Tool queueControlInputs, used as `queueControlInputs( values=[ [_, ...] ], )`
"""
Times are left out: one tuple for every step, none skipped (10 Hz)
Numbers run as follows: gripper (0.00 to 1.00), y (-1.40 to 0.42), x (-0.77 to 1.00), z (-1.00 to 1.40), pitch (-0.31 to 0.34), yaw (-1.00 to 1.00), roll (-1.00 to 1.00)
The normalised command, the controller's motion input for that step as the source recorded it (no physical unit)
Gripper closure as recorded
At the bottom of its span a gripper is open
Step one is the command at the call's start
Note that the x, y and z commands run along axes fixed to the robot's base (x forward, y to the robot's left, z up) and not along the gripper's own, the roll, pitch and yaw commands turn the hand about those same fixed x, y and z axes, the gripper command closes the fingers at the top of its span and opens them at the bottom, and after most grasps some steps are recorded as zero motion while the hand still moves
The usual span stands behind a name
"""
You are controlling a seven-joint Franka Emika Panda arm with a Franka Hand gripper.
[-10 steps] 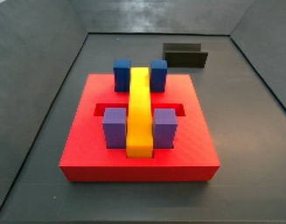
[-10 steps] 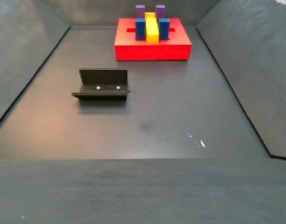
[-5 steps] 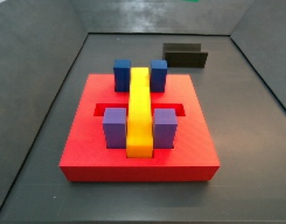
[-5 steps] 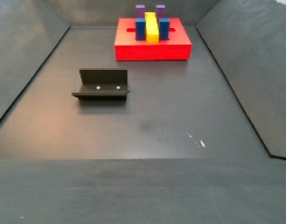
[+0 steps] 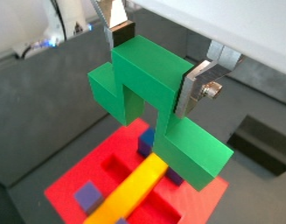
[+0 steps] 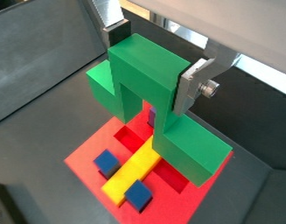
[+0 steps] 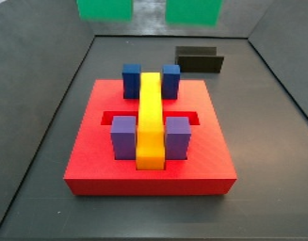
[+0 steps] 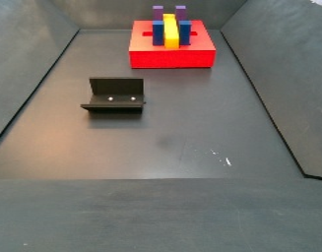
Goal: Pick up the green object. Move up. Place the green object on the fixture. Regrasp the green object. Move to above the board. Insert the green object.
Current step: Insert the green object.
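My gripper is shut on the green object, a bright green stepped block with two legs pointing down; both wrist views show it held between the silver fingers. It hangs high above the red board, which lies below it in both wrist views. In a side view only the block's two lower ends show at the upper edge, and the gripper is out of frame. The black fixture stands empty on the floor, apart from the board.
The board bears a long yellow bar, two blue blocks and two purple blocks. The fixture sits behind the board. Dark sloping walls enclose the floor.
The green object's lower ends have come down into the upper edge of a side view, where only a sliver showed before. Board and fixture have not moved.
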Motion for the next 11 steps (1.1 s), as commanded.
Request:
queueControlInputs(
  values=[
    [1.0,-0.28,0.11,-0.81,-0.17,0.18,0.1],
    [1.0,-0.13,0.05,-0.82,-0.149,0.2,0.13],
    [1.0,-0.09,0.13,-0.83,-0.13,0.15,0.14],
    [1.0,-0.02,0.1,-0.87,-0.154,0.15,0.07],
    [1.0,0.0,0.03,-0.76,-0.177,0.11,0.0],
    [1.0,0.0,0.0,-0.51,-0.14,0.03,-0.04],
    [1.0,0.0,0.0,-0.47,-0.134,0.0,-0.06],
    [1.0,0.0,0.0,-0.38,-0.113,0.02,-0.05],
    [1.0,0.0,0.0,-0.15,-0.007,0.03,0.0],
    [1.0,0.0,0.0,-0.05,0.0,0.0,0.0],
    [1.0,0.0,0.03,-0.3,-0.034,0.0,0.0]
  ],
)
